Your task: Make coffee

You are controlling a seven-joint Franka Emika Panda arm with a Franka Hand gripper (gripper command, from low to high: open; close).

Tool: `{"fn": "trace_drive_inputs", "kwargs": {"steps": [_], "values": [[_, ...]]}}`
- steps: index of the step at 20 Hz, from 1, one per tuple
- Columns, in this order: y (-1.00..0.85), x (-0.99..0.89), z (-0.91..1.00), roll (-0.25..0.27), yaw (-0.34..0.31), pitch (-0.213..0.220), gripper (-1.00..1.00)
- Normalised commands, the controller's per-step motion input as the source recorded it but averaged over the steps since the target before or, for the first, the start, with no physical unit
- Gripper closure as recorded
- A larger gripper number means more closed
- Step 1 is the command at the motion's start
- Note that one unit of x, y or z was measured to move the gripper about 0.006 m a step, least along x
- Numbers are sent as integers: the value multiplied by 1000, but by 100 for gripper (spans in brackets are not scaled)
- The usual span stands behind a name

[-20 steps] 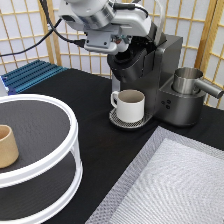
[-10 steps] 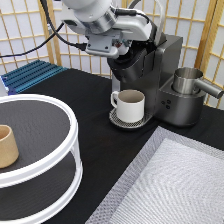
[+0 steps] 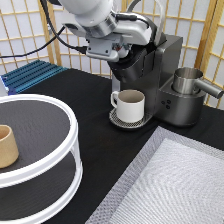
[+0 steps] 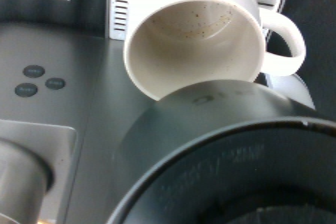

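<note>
Even, soft indoor light; wrist view partly out of focus.

Even light falls on the paper screen (image 3: 30,35) behind the tabletop (image 3: 100,145). The metal jug (image 3: 187,80) carries pale highlights, and the mug (image 3: 131,105) casts only a faint shadow. In the wrist view the machine's dark rim (image 4: 225,150) looms blurred, while the mug's speckled inside is clearer.
</note>
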Motion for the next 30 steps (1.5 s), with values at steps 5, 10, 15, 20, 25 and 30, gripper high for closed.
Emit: {"fn": "trace_drive_inputs", "kwargs": {"steps": [5, 10, 15, 20, 25, 30], "values": [[0, 66, -6, 0, -26, 0, 100], [213, 77, 0, -79, -28, 0, 100], [377, 36, 0, -192, -22, 0, 100], [268, 0, 0, -225, -40, 0, 100], [175, 0, -40, -200, -24, -4, 100], [240, 0, 4, -202, -22, -58, -100]]}}
